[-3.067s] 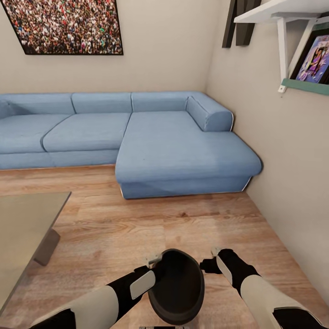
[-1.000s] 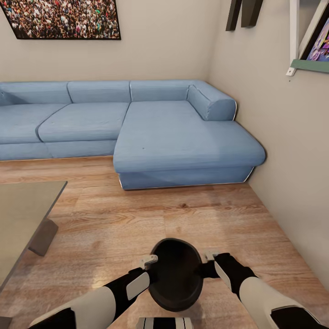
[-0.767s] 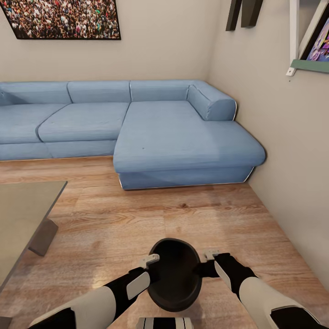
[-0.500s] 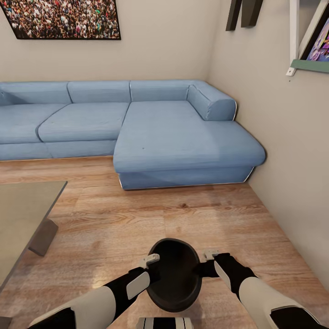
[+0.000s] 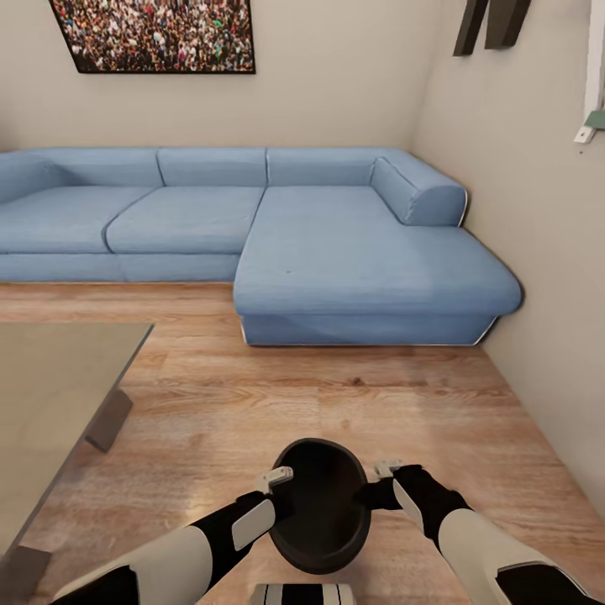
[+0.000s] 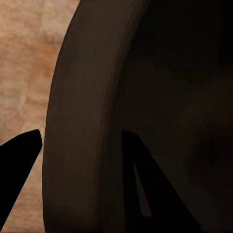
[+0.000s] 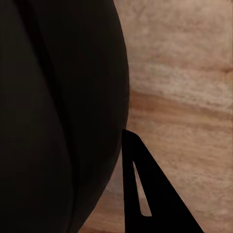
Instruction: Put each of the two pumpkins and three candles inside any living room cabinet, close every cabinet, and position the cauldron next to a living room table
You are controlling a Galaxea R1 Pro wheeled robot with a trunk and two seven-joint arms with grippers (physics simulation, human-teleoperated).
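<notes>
From up on the head camera, I am looking down at the black cauldron (image 5: 322, 502) hanging between my two arms, low and close to me, over the wood floor (image 5: 252, 403). My left gripper (image 5: 280, 496) is sitting at the pot's left rim and my right gripper (image 5: 376, 489) is at its right side. The glass table (image 5: 50, 395) is off to the left, well apart from the pot. A big blue sofa (image 5: 277, 235) is filling the far corner, with a picture of a crowd (image 5: 160, 35) on the wall above it.

Looking along my left claw, I am seeing what the head camera cannot: the cauldron's rim (image 6: 82, 126) is running between the two dark fingers (image 6: 155, 194), one outside and one inside the pot, so this claw is clamped on the rim.

Looking along my right claw, I am seeing the pot's round black belly (image 7: 58, 116) and one finger (image 7: 145, 194) right beside it, over the floor. The other finger is hidden, so I cannot tell if this claw is gripping.
</notes>
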